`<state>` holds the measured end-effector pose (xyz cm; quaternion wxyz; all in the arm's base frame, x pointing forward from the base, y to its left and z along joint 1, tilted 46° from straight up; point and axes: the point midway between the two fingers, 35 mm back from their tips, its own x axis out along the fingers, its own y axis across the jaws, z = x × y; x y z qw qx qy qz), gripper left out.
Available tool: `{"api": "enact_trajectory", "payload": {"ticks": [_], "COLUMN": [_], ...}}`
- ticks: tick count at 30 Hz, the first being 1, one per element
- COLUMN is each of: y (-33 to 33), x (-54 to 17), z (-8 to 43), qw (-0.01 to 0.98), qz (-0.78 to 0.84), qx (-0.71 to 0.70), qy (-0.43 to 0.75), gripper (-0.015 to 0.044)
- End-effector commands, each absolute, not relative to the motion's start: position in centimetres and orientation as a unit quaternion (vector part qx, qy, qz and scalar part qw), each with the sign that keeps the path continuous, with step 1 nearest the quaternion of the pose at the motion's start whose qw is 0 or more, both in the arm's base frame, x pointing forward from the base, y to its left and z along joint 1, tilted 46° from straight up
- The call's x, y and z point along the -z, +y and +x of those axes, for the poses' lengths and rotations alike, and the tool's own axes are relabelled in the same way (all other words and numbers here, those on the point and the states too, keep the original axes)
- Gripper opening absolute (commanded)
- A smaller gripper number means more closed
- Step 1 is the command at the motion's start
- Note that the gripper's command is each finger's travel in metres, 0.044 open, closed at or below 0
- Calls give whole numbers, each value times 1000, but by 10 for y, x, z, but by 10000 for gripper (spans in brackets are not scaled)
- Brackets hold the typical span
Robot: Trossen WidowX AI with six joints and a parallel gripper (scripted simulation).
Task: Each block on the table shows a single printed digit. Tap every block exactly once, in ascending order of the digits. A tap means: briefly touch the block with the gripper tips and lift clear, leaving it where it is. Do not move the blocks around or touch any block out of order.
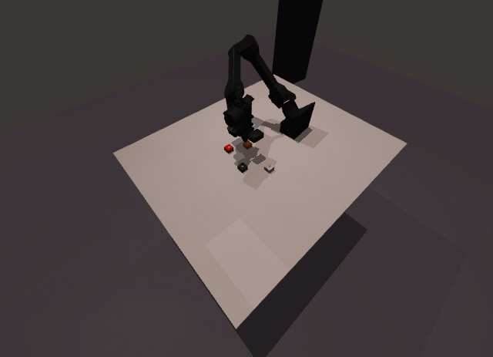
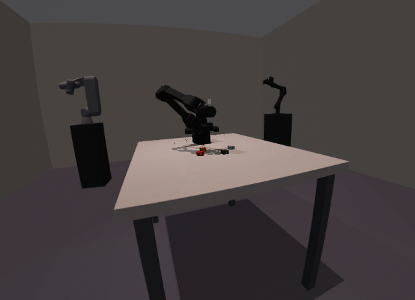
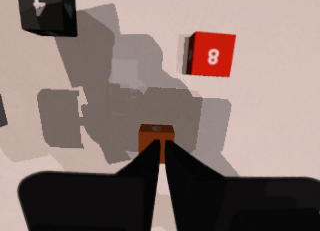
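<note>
My gripper (image 1: 245, 139) (image 2: 202, 144) (image 3: 162, 145) is shut, with nothing between its tips. The tips are just above the orange block (image 1: 247, 145) (image 2: 202, 150) (image 3: 156, 136), which lies in shadow; they cover part of its top in the wrist view, and its digit cannot be read. A red block (image 1: 228, 148) (image 2: 200, 153) (image 3: 212, 55) shows an 8 and lies beside it. A black block (image 1: 242, 167) (image 2: 224, 151) (image 3: 48, 13) is cut by the top edge of the wrist view; its white digit looks like a 4. A light grey block (image 1: 269, 168) (image 2: 231, 147) has no readable digit.
The blocks lie on the pale table (image 1: 191, 178) (image 2: 174, 176), apart from one another. The arm's base stands by a dark slanted panel (image 1: 297, 122) at the back. Two other arms stand on dark pedestals (image 2: 89, 154) (image 2: 277, 129) away from the table.
</note>
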<state>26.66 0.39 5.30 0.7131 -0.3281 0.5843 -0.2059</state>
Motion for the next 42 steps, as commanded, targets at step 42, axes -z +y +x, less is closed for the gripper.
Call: {"api": "enact_trajectory", "payload": {"ticks": [42], "y": [64], "x": [-112], "z": [246], "qw": [709], "qz": [-332], "qx": [205], "qy": [588], "gripper": [20]}}
